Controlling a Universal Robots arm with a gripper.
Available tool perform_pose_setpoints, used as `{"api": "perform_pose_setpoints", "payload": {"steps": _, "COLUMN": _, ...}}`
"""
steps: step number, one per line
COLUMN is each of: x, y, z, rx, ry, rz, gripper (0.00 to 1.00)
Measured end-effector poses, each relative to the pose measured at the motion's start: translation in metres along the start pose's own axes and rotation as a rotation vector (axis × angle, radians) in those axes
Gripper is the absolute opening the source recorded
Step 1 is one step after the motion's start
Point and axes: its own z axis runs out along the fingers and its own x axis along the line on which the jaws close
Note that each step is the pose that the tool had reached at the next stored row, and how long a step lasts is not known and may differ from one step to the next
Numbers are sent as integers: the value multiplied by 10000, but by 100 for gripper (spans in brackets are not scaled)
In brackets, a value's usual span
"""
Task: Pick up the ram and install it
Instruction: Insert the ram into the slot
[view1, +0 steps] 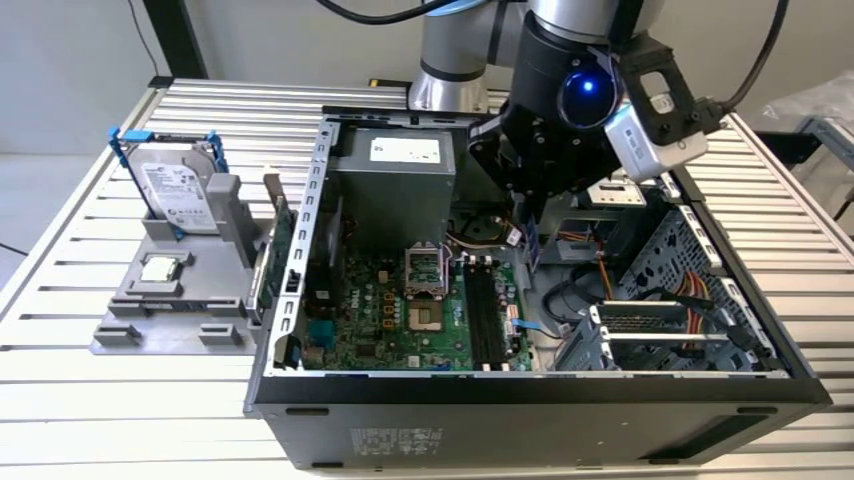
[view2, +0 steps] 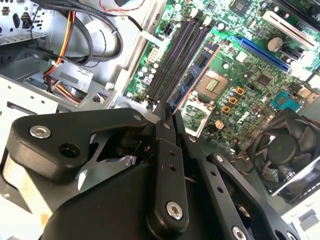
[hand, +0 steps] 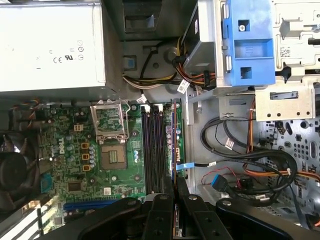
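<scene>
Between the fingertips of the black gripper (hand: 174, 182), clamps a long, thin, blue circuit-board ram (hand: 173, 140) edge-on, closed tight on one end. Hangs it just over the row of black memory slots (hand: 152, 150) on the green motherboard (hand: 75, 165), lengthwise along them; cannot tell whether touching. Works inside the open dark metal computer case (view1: 534, 400). Judged as picked up and brought over, not yet pressed home in a slot.
</scene>
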Motion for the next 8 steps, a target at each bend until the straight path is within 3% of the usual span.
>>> {"api": "perform_pose_setpoints", "payload": {"steps": 8, "x": -20, "y": 1, "z": 36, "rx": -8, "ry": 7, "rz": 0, "gripper": 0}}
